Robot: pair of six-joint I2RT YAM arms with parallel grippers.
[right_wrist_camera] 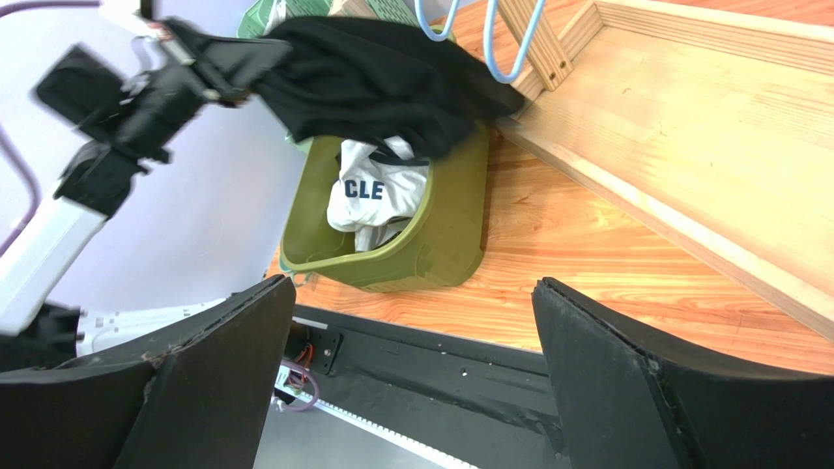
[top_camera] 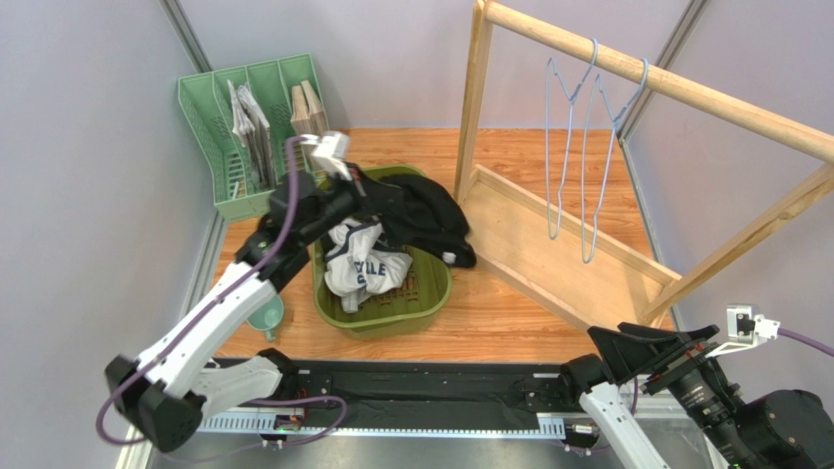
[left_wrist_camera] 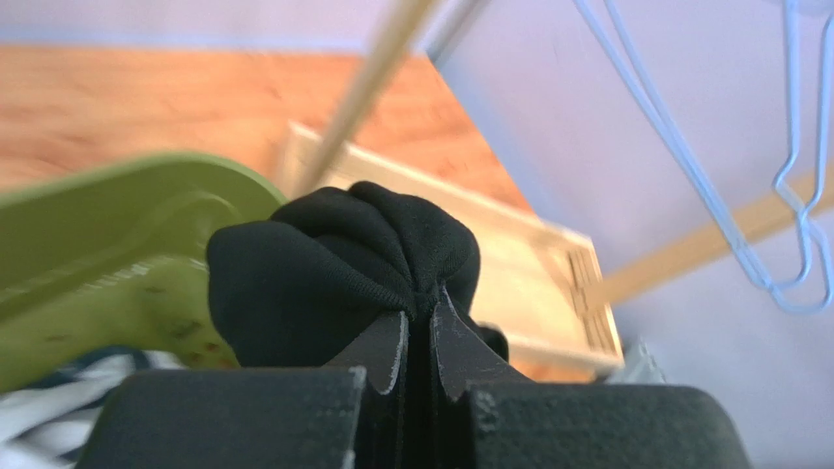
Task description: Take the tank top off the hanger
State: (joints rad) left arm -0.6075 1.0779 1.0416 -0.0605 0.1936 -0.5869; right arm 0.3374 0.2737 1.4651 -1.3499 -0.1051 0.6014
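Left hand [left_wrist_camera: 419, 311] was pinched tight on a bunched fold of the black tank top [top_camera: 421, 210]; the wrist view showed cloth puffing out above the closed fingertips. The grip sat at the cloth's edge, so most of the garment hung free, draped over the far right rim of the green basket [top_camera: 384, 328] with a tail spilling onto the bench [top_camera: 509, 313]. It lay over the left corner of the rack's base. Both wire hangers [top_camera: 602, 195] hung bare on the wooden rail [top_camera: 685, 88], so the removal itself looked done, with only the drop left. A white printed shirt [top_camera: 357, 264] lay in the basket under the top. The arm reached over the basket's far left corner, probably so that a release would land the cloth inside. Right hand [right_wrist_camera: 406, 288] was spread wide and held nothing, low at the near right and facing the basket, likely parked out of the way. Risk as judged: the overhanging tail could drag the top out onto the bench once the pinch opened.
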